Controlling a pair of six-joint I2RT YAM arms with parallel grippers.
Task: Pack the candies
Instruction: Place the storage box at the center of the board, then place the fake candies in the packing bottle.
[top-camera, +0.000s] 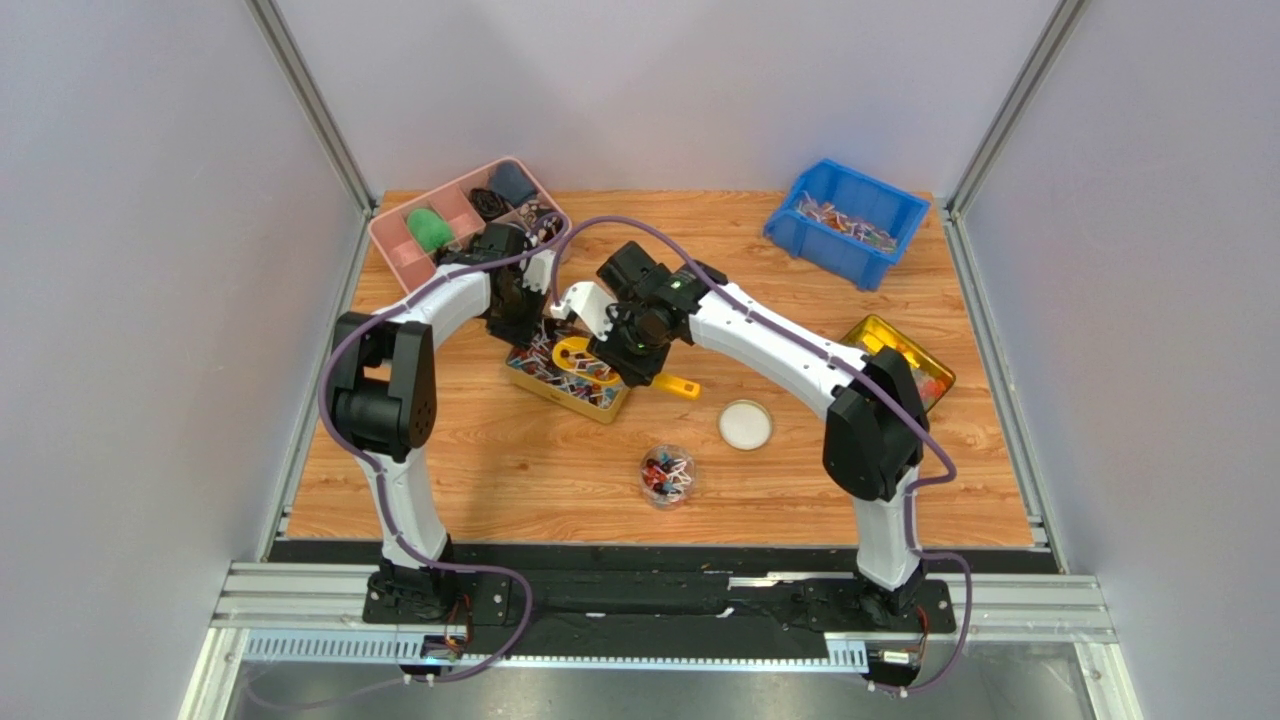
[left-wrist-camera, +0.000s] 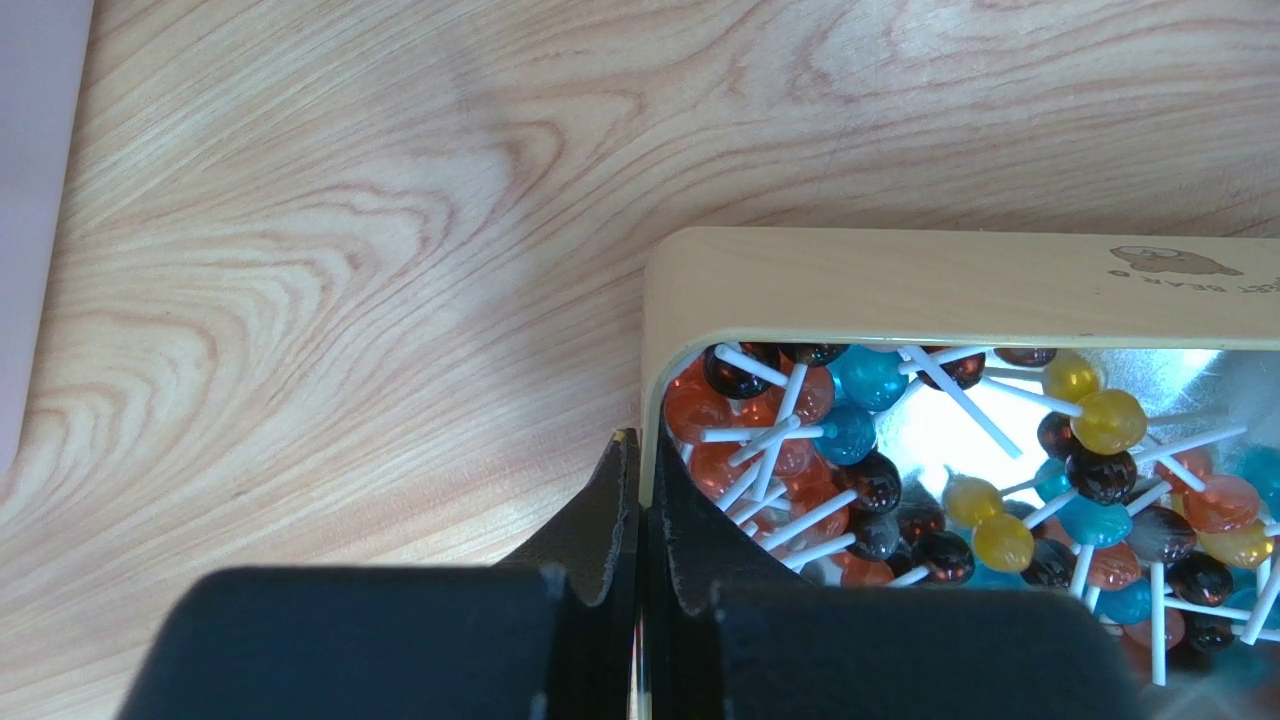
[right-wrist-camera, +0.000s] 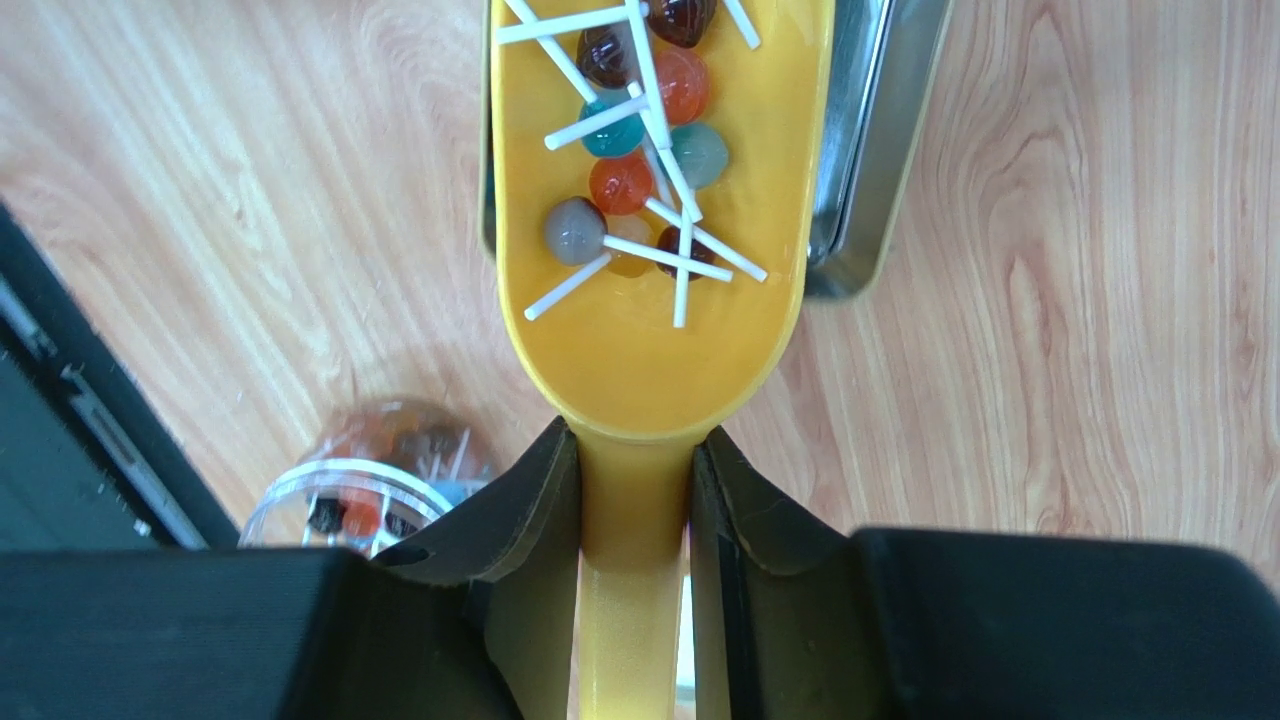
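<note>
The candies are small lollipops (left-wrist-camera: 842, 495) with white sticks and orange, blue, dark and yellow heads; they fill an open metal tin (left-wrist-camera: 932, 270) left of the table's middle (top-camera: 529, 375). My left gripper (left-wrist-camera: 643, 450) is shut on the tin's wall at its corner, one finger inside and one outside. My right gripper (right-wrist-camera: 634, 443) is shut on the handle of a yellow scoop (right-wrist-camera: 661, 330) that holds several lollipops (right-wrist-camera: 639, 165) over the tin's edge (right-wrist-camera: 887, 135). A clear cup (top-camera: 666, 476) with some lollipops stands nearer the front; it also shows in the right wrist view (right-wrist-camera: 346, 495).
A white round lid (top-camera: 745, 426) lies right of the cup. A pink tray (top-camera: 403, 237) of mixed items stands at the back left. A blue bin (top-camera: 846, 221) of small pieces is at the back right. A yellow tin (top-camera: 902, 360) is at the right edge.
</note>
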